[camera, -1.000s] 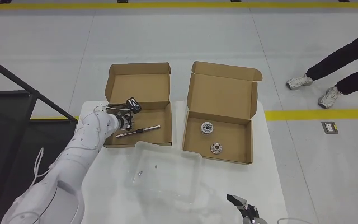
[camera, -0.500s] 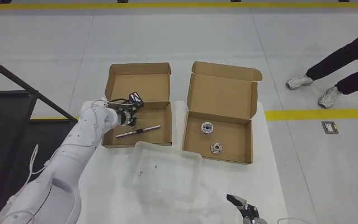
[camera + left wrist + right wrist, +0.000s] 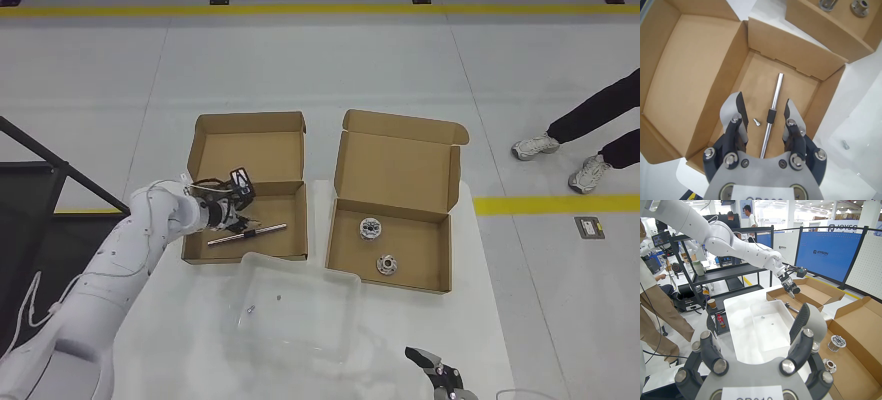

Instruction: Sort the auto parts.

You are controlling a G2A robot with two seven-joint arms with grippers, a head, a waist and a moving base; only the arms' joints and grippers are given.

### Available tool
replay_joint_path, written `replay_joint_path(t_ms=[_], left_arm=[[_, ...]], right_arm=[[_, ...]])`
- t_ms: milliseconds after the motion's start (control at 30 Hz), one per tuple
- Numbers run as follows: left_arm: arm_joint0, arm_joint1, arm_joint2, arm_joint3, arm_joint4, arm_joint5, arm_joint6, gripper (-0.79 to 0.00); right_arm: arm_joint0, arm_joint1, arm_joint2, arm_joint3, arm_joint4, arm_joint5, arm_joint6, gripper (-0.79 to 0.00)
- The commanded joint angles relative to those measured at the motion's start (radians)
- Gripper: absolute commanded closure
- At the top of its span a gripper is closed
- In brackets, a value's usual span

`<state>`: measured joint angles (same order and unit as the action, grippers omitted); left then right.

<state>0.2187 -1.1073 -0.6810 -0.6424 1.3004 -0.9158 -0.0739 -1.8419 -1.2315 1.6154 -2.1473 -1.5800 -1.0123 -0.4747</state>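
left pincer spread above rod, bolt beside

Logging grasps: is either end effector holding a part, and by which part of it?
Nothing held. Left end effector open above the rod; right end effector open, empty.

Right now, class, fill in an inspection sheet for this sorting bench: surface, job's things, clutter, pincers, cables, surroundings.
Surface: white table carrying two open cardboard boxes and a clear tray.
Job's things: rod and small bolt in the rod box; two metal hubs in the hub box; loose bolt and a smaller piece in the tray.
Clutter: paper cup and bottle on the black rack beside the table.
Pincers: left pincer open above the rod; right pincer open, holding nothing.
Cables: thin cable along the left arm.
Surroundings: blue panels, yellow floor line.
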Motion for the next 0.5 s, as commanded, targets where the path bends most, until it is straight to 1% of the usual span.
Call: replay_joint_path(t_ms=[0, 133, 200, 300, 367, 467], left_arm=[[0.039, 0.033, -0.036, -0.096, -0.002, -0.036, -0.021, -0.653], [0.143, 0.103, -0.132, -0.318, -0.019, -0.096, -0.099, -0.702], [0.215, 0.139, -0.178, -0.453, -0.039, -0.096, -0.163, -0.690], [0.326, 0.190, -0.249, -0.649, -0.073, -0.096, -0.285, -0.671], [0.398, 0.220, -0.289, -0.766, -0.110, -0.096, -0.372, -0.686], [0.489, 0.256, -0.340, -0.908, -0.169, -0.096, -0.505, -0.733]], right_arm=[[0.000, 0.000, 0.000, 0.000, 0.000, 0.000, 0.000, -0.785], [0.000, 0.000, 0.000, 0.000, 0.000, 0.000, 0.000, -0.785], [0.000, 0.000, 0.000, 0.000, 0.000, 0.000, 0.000, -0.785], [0.000, 0.000, 0.000, 0.000, 0.000, 0.000, 0.000, -0.785], [0.000, 0.000, 0.000, 0.000, 0.000, 0.000, 0.000, -0.785], [0.000, 0.000, 0.000, 0.000, 0.000, 0.000, 0.000, -0.785]])
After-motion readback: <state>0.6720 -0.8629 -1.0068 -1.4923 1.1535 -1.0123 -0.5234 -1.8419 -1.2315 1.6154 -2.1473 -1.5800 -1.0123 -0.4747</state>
